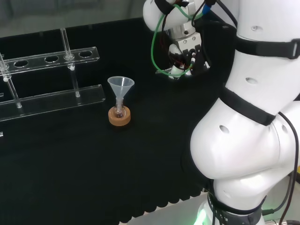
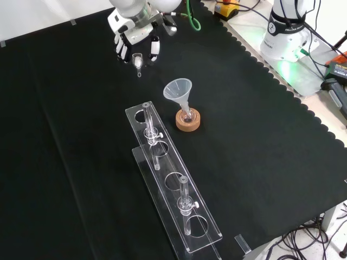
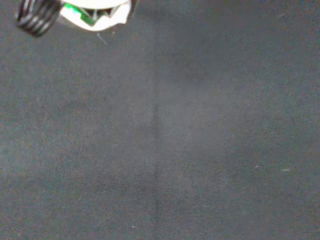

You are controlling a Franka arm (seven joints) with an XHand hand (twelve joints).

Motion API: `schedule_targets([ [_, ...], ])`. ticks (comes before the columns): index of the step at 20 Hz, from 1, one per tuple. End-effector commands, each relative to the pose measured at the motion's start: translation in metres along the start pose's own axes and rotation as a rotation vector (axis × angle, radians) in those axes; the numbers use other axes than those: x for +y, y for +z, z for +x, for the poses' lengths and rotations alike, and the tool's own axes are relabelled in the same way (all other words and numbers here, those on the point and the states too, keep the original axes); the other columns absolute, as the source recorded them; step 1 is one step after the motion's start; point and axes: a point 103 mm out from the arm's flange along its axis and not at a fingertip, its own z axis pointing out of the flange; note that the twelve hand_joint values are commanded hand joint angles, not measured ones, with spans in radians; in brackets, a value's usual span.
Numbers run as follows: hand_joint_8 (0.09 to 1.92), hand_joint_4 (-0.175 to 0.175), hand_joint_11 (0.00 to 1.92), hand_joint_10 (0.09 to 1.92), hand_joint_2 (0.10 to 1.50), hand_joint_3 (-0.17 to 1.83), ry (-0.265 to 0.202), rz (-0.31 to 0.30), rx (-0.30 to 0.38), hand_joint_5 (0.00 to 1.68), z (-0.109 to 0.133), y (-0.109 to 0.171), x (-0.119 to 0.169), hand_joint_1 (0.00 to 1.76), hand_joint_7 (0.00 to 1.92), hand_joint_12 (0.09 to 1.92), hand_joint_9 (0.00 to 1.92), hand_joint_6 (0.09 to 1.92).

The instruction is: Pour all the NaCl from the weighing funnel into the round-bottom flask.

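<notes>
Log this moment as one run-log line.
hand: shut on weighing funnel, raised above cloth | flask: upright on cork ring, plastic funnel in neck | pour: not started

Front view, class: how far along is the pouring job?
Done: the robot hand holds a small clear weighing funnel above the cloth. In hand: carrying it, short of the clear plastic funnel in the flask on the cork ring. Left: the whole pour.

We take the cork stand as landmark. On it sits the flask, a funnel in its neck. In the front view, the rack lies lower left of it, the hand upper left, well apart.
</notes>
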Motion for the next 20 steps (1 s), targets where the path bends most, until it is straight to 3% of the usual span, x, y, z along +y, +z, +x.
schedule_targets([
  [1, 0.65, 0.128, 0.73, 0.41, 0.67, 0.72, 0.005, -0.006, -0.077, 1.18, 0.003, -0.031, -0.033, 1.11, 0.62, 1.12, 0.95, 0.88],
  [8, 0.65, 0.134, 0.73, 0.41, 0.66, 0.73, 0.009, -0.019, -0.118, 1.18, 0.009, -0.059, -0.055, 1.11, 0.62, 1.12, 0.95, 0.88],
  [20, 0.65, 0.165, 0.71, 0.40, 0.66, 0.73, -0.024, -0.024, -0.212, 1.18, 0.049, -0.090, -0.085, 1.11, 0.60, 1.13, 0.94, 0.88],
])
